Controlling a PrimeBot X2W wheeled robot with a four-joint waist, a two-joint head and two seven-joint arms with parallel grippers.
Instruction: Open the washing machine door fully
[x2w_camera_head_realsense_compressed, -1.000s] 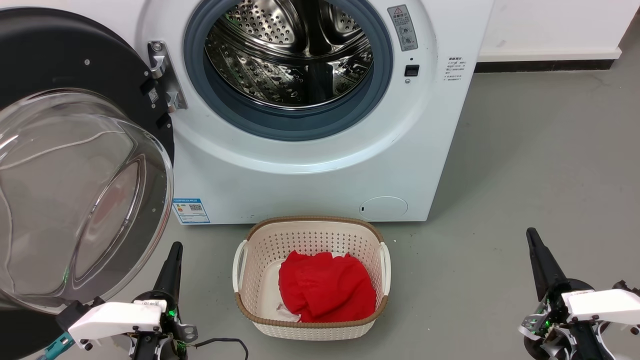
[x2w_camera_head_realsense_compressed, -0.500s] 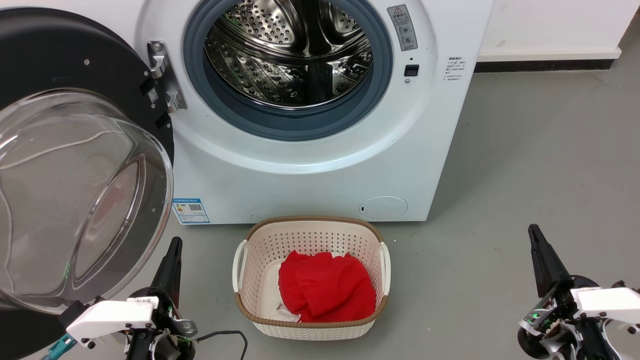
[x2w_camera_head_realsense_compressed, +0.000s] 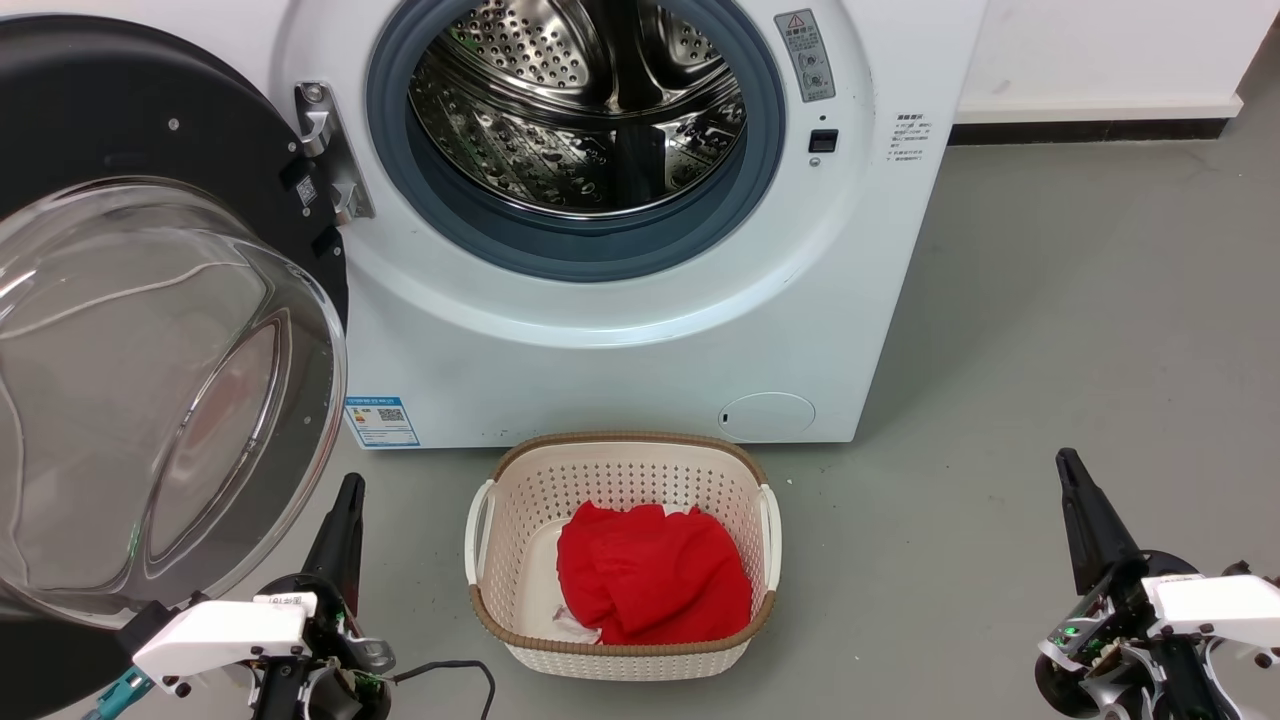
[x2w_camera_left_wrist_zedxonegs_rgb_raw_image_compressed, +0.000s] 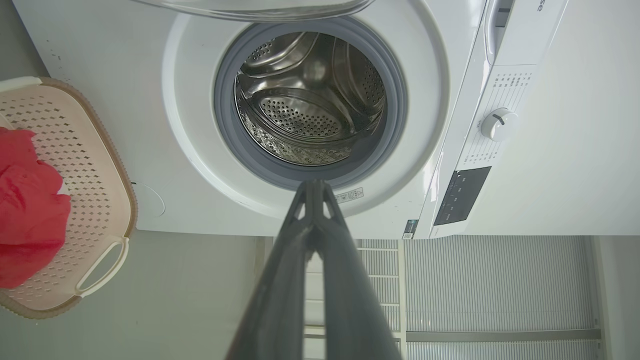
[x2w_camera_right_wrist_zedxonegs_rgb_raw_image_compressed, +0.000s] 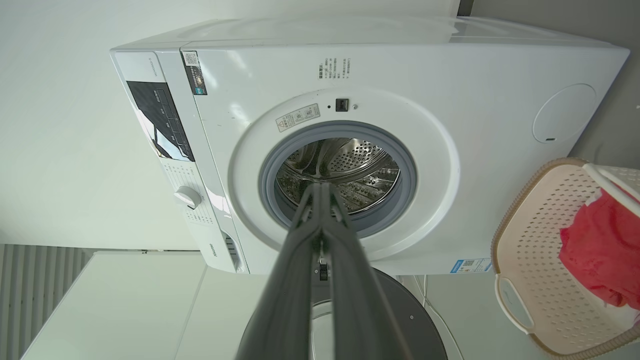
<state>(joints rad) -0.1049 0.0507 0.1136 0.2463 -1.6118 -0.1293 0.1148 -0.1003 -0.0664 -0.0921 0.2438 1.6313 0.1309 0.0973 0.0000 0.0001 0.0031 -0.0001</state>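
Washing machine (x2w_camera_head_realsense_compressed: 640, 340) ahead, drum exposed. Door (x2w_camera_head_realsense_compressed: 120, 110) stands wide to my left on its hinge, glass bowl facing me; looks about fully open. Basket (x2w_camera_head_realsense_compressed: 620, 470) on the floor in front. My left hand (x2w_camera_head_realsense_compressed: 350, 490) closed, empty, near the door's lower edge; right hand (x2w_camera_head_realsense_compressed: 1068, 470) closed, empty, well apart. If more swing is needed, I'd nudge the black rim, not the glass.

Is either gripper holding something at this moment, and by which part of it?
Nothing is held. The left gripper and the right gripper are both shut, with nothing between them.
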